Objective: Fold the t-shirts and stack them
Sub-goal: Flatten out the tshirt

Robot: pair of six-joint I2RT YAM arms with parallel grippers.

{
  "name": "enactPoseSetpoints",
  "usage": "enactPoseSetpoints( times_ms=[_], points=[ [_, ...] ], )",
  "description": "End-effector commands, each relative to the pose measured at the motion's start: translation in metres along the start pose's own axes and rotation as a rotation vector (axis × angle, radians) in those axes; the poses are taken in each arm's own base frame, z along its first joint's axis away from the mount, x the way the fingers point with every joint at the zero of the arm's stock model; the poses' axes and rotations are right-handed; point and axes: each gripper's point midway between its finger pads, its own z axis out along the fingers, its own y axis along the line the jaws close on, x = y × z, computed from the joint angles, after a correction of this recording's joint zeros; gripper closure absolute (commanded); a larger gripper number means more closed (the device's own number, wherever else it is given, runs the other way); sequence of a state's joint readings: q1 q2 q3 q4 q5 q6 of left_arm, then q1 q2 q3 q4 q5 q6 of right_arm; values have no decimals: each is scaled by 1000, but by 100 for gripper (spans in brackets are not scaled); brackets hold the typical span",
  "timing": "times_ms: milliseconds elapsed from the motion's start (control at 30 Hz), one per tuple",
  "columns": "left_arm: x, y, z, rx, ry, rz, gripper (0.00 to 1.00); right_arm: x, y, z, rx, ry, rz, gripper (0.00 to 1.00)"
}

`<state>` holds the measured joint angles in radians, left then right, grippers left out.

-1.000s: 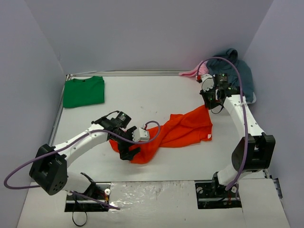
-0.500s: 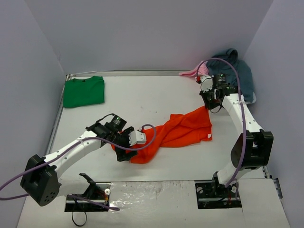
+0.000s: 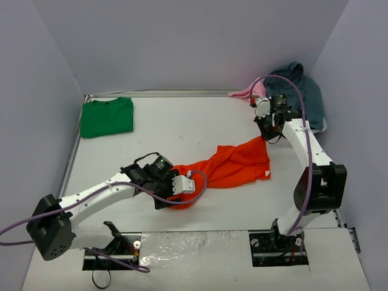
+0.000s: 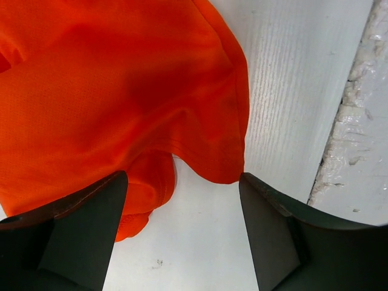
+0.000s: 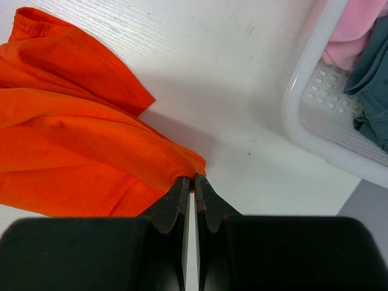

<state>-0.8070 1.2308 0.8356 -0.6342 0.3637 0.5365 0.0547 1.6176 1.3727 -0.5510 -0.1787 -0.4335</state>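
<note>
The orange t-shirt [image 3: 236, 163] lies crumpled across the middle of the table. My left gripper [image 3: 171, 197] hovers open over its near left end. In the left wrist view the orange t-shirt's [image 4: 109, 91] hem hangs just ahead of the left gripper [image 4: 183, 182], with bare table between the fingers. My right gripper [image 3: 265, 134] is shut on the shirt's far right corner. In the right wrist view the right gripper's [image 5: 194, 177] tips pinch a fold of the orange t-shirt [image 5: 73, 139]. The green t-shirt [image 3: 107, 116] lies folded at the far left corner.
A white basket [image 5: 315, 103] stands just right of the right gripper, with pink and teal clothes in it. In the top view the teal garment [image 3: 300, 88] is piled at the far right corner. A rough white strip [image 3: 194, 245] runs along the near edge.
My left gripper has barely moved, still over the shirt's near left end, and its jaws have narrowed a little. The shirt's left end now sits further right. The right arm has barely moved.
</note>
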Motion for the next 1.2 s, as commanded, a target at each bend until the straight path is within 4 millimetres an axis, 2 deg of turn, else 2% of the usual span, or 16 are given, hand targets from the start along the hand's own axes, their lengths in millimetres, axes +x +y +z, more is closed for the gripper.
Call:
enactPoseSetpoints(
  times_ms=[0,500,767,1167],
  points=[
    [2,7,1,-54,21,0,27,-4,-3,0,23,1,7,100],
    [0,-14,12,11,56,59,29,1,-4,11,20,34,6,100],
    [-5,-19,8,33,46,61,32,3,-4,15,20,48,7,100],
    [3,-29,27,71,98,96,37,5,-4,21,24,68,5,100]
  ],
)
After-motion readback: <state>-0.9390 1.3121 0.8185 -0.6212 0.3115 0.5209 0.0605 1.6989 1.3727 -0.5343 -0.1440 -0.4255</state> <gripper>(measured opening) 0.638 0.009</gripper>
